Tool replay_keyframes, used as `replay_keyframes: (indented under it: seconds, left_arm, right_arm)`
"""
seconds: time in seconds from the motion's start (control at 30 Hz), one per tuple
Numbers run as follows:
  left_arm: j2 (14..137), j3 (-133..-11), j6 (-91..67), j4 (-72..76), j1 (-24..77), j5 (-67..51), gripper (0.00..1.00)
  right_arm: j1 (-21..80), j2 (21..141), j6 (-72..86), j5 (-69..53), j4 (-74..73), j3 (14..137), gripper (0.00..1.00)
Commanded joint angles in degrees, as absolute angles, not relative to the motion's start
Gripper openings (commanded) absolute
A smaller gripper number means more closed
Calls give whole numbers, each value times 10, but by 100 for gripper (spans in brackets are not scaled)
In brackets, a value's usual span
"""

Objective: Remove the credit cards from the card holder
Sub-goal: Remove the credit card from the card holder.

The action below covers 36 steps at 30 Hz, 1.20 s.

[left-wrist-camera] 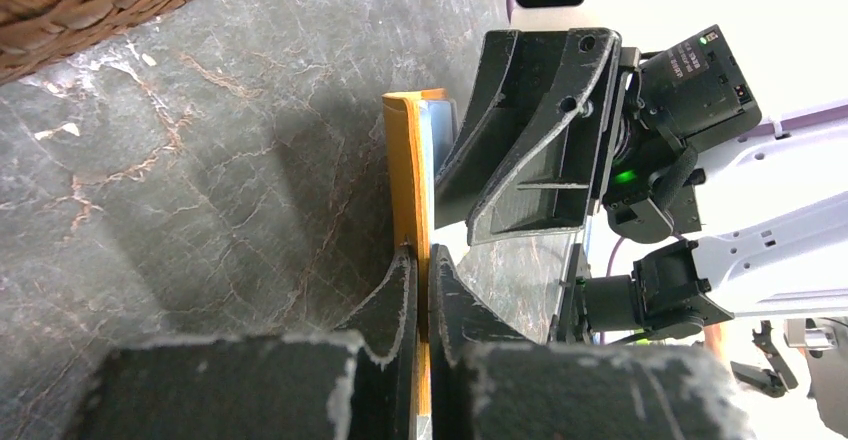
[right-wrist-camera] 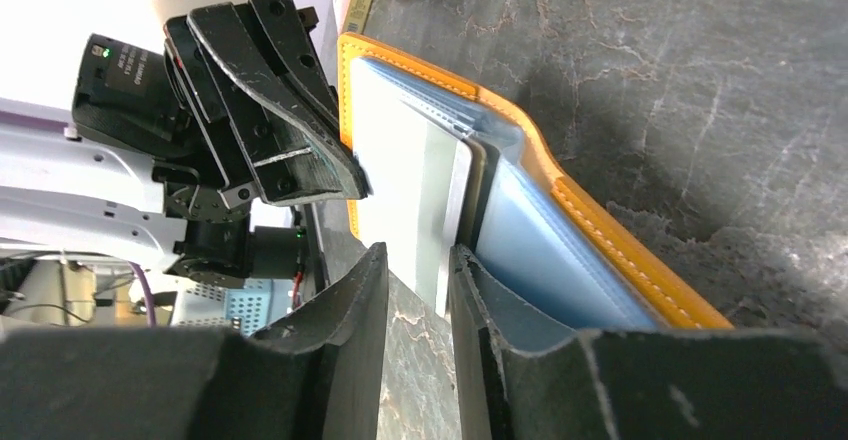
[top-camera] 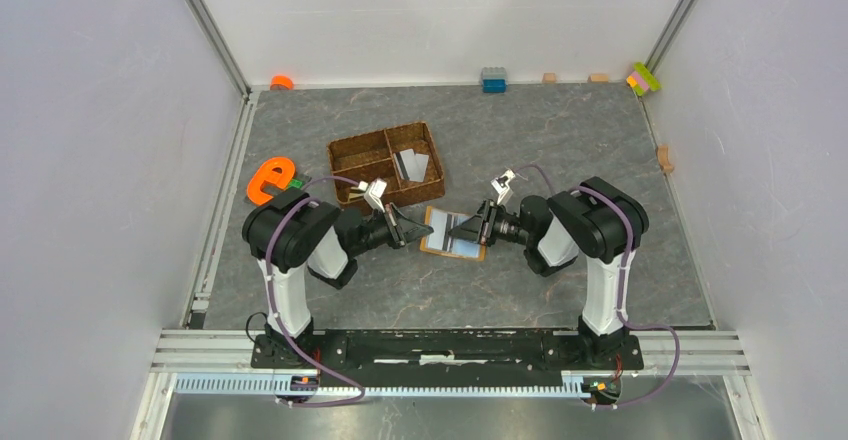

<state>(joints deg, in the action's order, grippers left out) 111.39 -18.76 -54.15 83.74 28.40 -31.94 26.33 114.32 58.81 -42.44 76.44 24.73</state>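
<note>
The orange card holder (top-camera: 452,233) is held open above the table between both arms, its pale blue lining (right-wrist-camera: 560,260) facing up. My left gripper (top-camera: 419,229) is shut on its left orange edge (left-wrist-camera: 408,160), and the wrist view shows the leather pinched between the fingertips (left-wrist-camera: 421,256). My right gripper (right-wrist-camera: 415,260) stands open at the holder's right side. A pale grey-white credit card (right-wrist-camera: 405,185) sticks out of the lining, with its corner reaching into the gap between the right fingers, and the jaws stand apart around it. A darker card edge (right-wrist-camera: 481,175) shows just behind it.
A brown woven divided tray (top-camera: 352,150) stands just behind the left gripper, with pale flat cards (top-camera: 415,166) in its right compartment. An orange e-shaped toy (top-camera: 268,180) lies at the left. Toy bricks (top-camera: 493,80) line the back wall. White walls enclose the table.
</note>
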Motion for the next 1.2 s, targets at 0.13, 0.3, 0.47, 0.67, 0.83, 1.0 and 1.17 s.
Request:
replay_keyframes:
  seconds: [0.13, 0.3, 0.47, 0.67, 0.83, 1.0, 1.17]
  left_arm:
    - [1083, -200, -526, 788, 305, -329, 2]
    - [1085, -200, -527, 799, 305, -336, 2]
    - [1090, -208, -528, 796, 313, -348, 4]
    - [1089, -216, -522, 765, 316, -342, 9]
    - [1080, -224, -509, 719, 319, -327, 17]
    - [1080, -222, -511, 729, 319, -330, 16]
    - [1096, -213, -531, 803, 319, -355, 8]
  right_arm:
    - [283, 1139, 688, -479, 1063, 248, 28]
    - [283, 1135, 691, -483, 1103, 242, 25]
    - [283, 1145, 706, -486, 1122, 252, 19]
    - [284, 1126, 685, -483, 1109, 250, 19]
    - [284, 1115, 672, -482, 1096, 248, 19]
    - [285, 1087, 617, -470, 1003, 243, 19]
    - [287, 1105, 609, -465, 951, 260, 19]
